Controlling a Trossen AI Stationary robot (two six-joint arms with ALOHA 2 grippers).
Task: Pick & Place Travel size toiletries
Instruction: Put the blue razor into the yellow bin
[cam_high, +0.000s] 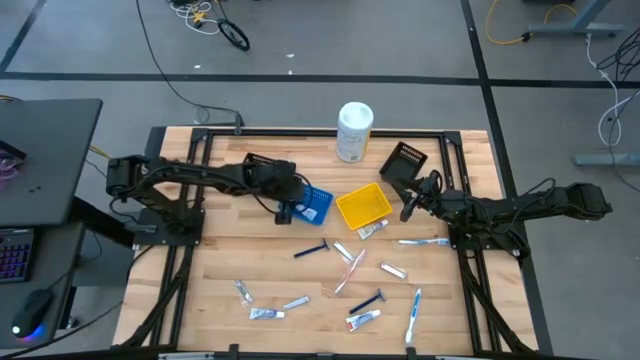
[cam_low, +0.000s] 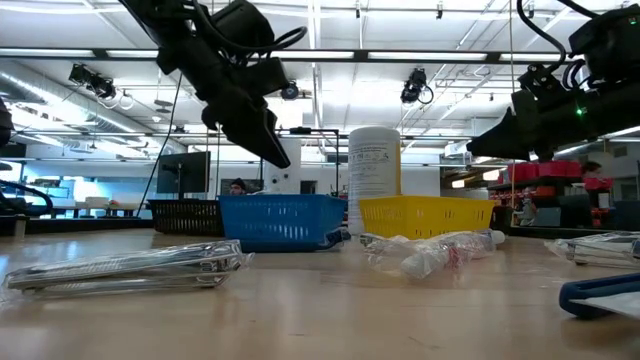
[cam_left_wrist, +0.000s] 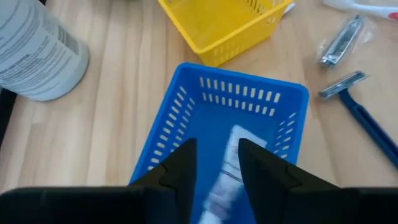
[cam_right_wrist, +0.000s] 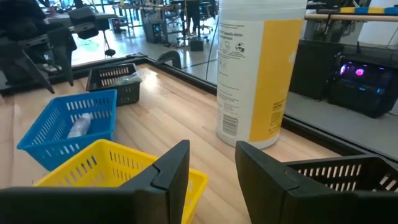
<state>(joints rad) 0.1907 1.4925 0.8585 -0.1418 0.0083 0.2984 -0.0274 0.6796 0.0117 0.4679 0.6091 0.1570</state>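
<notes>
The travel size toiletries lie loose on the near half of the table: a blue razor (cam_high: 312, 250), small tubes (cam_high: 372, 230), toothbrushes (cam_high: 422, 241) and several more. One white tube (cam_left_wrist: 239, 140) lies inside the blue bin (cam_high: 320, 203), also visible in the right wrist view (cam_right_wrist: 79, 126). My left gripper (cam_left_wrist: 216, 146) hangs open just above that bin (cam_low: 278, 150), slanting down, holding nothing. My right gripper (cam_right_wrist: 211, 149) waits open at the right (cam_high: 408, 210), between the yellow and black bins, pointing toward the white canister.
A yellow bin (cam_high: 352, 197) stands right of the blue one, a black bin (cam_high: 404, 163) farther back right, and a tall white canister (cam_high: 354, 130) at the far edge. A packaged nail clipper (cam_left_wrist: 341, 42) and a razor (cam_left_wrist: 357, 102) lie beside the blue bin.
</notes>
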